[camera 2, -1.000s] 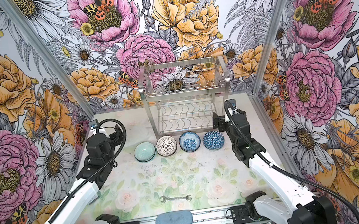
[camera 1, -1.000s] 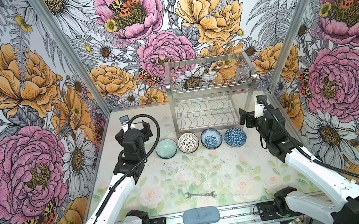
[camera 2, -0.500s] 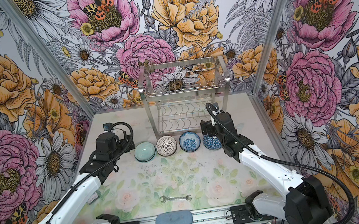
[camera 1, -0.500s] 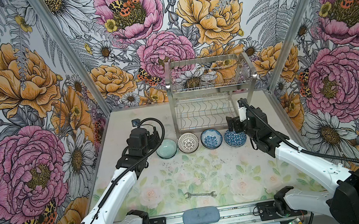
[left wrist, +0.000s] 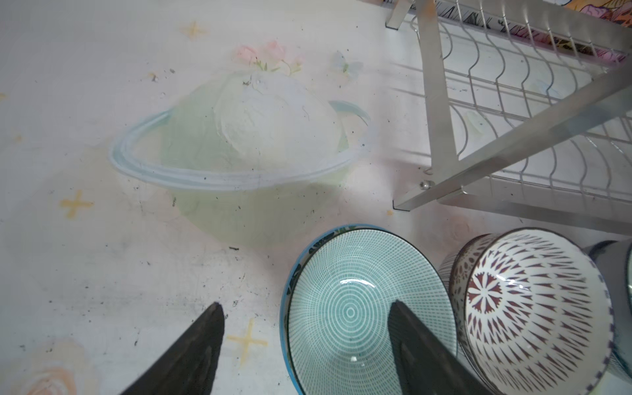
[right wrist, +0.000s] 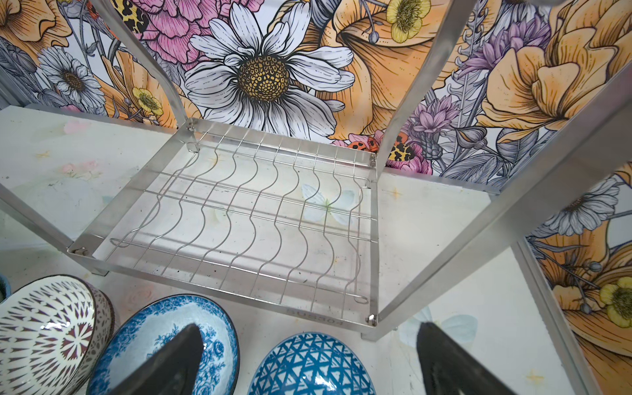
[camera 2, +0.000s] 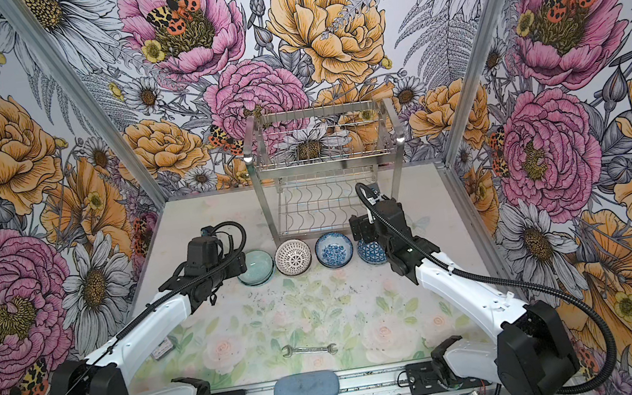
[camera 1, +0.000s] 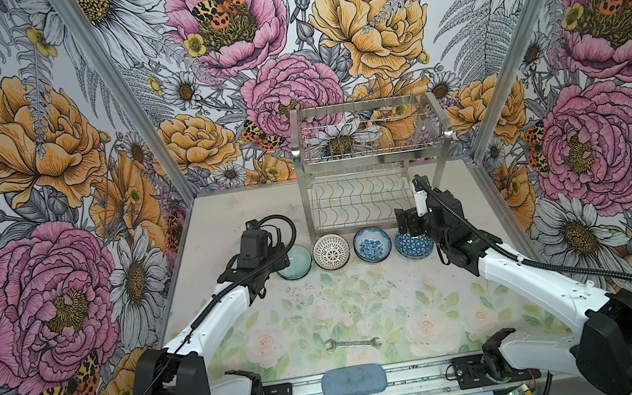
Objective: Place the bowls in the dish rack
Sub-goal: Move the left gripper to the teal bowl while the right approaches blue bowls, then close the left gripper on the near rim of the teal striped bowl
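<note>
Four bowls stand in a row before the dish rack [camera 1: 370, 153]: mint green [camera 1: 296, 263], white lattice [camera 1: 331, 251], blue floral [camera 1: 372, 244] and blue triangle [camera 1: 414, 247]. My left gripper [camera 1: 273, 261] is low at the mint bowl's left edge. In the left wrist view the left gripper [left wrist: 304, 328] is open, one finger inside the mint bowl [left wrist: 349, 301] and the other over the table, the rim between them. My right gripper [right wrist: 307, 342] is open around the triangle bowl [right wrist: 307, 369], with one finger over the floral bowl [right wrist: 154, 328].
The rack's front bar [right wrist: 239, 290] and leg [left wrist: 441, 102] stand just behind the bowls. A wrench [camera 1: 353, 343] lies on the mat in front, and a grey-blue pad [camera 1: 353, 382] sits at the front rail. Patterned walls close in on three sides.
Both arms have come in from the sides to the ends of the bowl row. The left jaws have narrowed a little around the mint bowl's rim; the right jaws stay wide.
</note>
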